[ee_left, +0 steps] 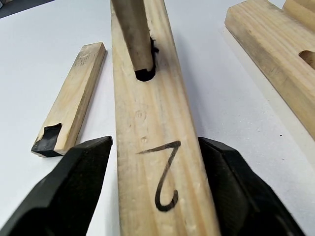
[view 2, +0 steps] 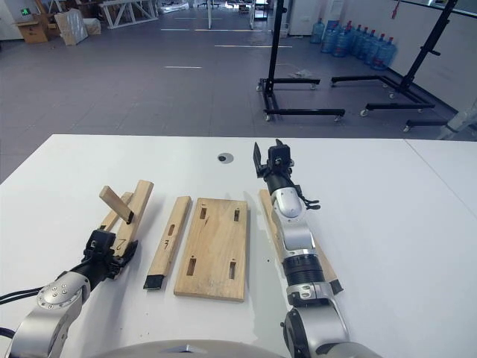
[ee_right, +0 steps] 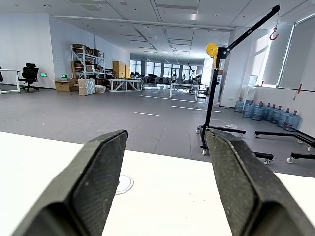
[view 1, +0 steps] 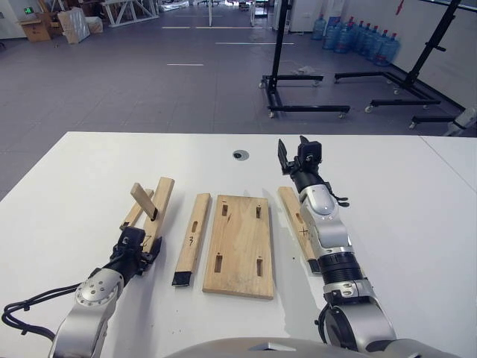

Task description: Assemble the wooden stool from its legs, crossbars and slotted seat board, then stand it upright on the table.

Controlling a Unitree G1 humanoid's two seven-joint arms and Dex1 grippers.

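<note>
A slotted seat board [view 1: 238, 245] is lying flat on the bench [view 1: 89, 171], with a black-tipped leg [view 1: 192, 239] on its left and a second leg [view 1: 293, 212] on its right. Farther left, a leg marked 2 [ee_left: 157, 162] is holding a tilted crossbar [view 1: 143, 200] in its slot, with a loose crossbar [ee_left: 74, 110] lying just beside it.

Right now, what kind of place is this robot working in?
Probably a warehouse-like lab or workshop: broad grey floor, black wheeled frames, water bottles and shelving beyond the white table.

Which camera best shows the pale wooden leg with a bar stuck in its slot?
The left wrist view: the pale wooden leg lies close up, straddled by the open left gripper. Both eye views show it small, on the robot's left.
</note>
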